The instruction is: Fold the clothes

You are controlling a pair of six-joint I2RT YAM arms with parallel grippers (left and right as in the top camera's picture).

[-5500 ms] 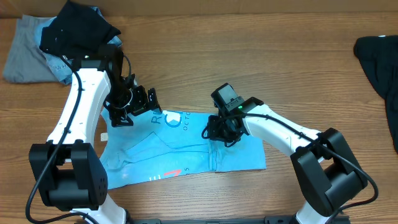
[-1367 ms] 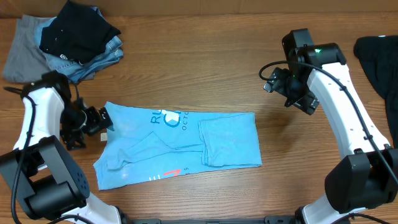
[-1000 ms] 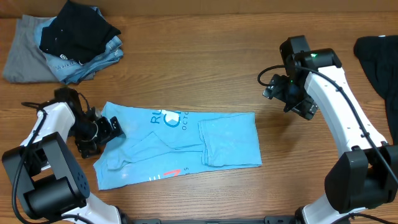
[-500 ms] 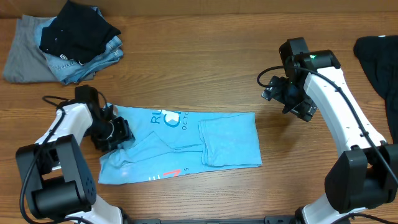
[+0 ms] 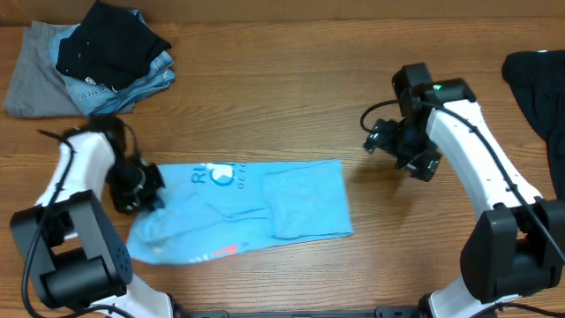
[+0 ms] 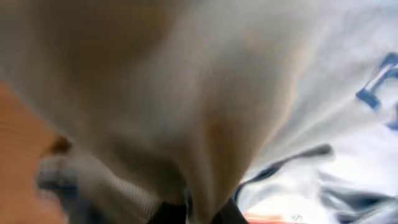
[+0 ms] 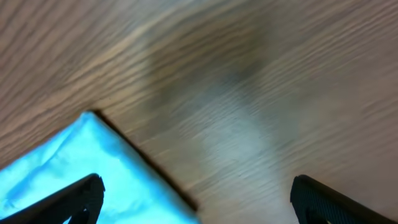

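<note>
Light blue short-sleeved T-shirt [image 5: 256, 208] is lying on a brown wooden table [image 5: 291, 97], the left gripper [image 5: 137, 187] pinching its edge; the right gripper [image 7: 196, 186] is hovering wide open; a folded pile of black, denim and grey clothes [image 5: 97, 53] is sitting behind.

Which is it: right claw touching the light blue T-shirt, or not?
Apart. The overhead view shows bare wooden table between the right gripper and the light blue T-shirt.

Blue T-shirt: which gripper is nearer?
Left. The left gripper sits at the left edge of the T-shirt, fabric filling its wrist view; the right gripper hangs open over the table beyond its upper right corner.
</note>
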